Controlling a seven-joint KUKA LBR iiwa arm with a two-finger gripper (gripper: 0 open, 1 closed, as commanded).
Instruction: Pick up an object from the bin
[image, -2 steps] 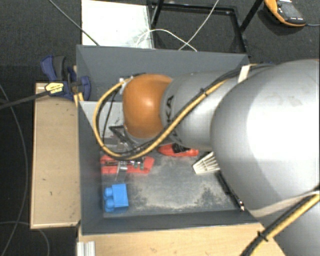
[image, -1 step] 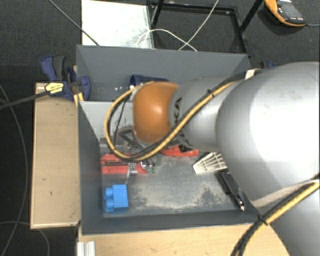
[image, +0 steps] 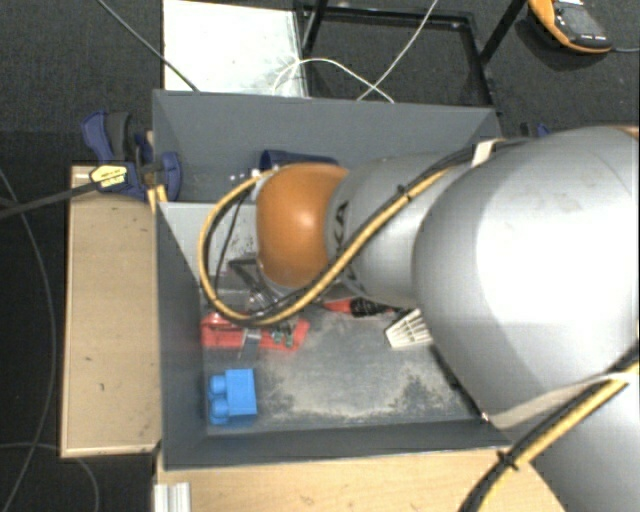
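Grey metal bin (image: 300, 425), arm in from the right. One orange wrist cover (image: 292, 225), and one yellow-and-black cable (image: 215, 225) looping round it.

The gripper (image: 262, 300) sits low over the bin floor, close to the left wall and about midway along it. We cannot tell whether it is released or clenched; the cover and cable hide too much of it. We see nothing we could call held.

We count five loose things:
- One flat red piece (image: 222, 333), near the left wall, just below the gripper in the view.
- One red-and-green piece (image: 286, 337), just beside the first, on its right. These two lie nearest the gripper; we cannot tell whether it touches either.
- One small red piece (image: 340, 305), farther right, partly under the arm.
- One white ribbed piece (image: 408, 330), toward the bin's right side, at the arm's edge.
- One blue toy brick (image: 232, 393), with studs on its left side, alone in the bin's lower left corner, well apart from the rest.

Floor dusty and scuffed between the brick and the white piece.
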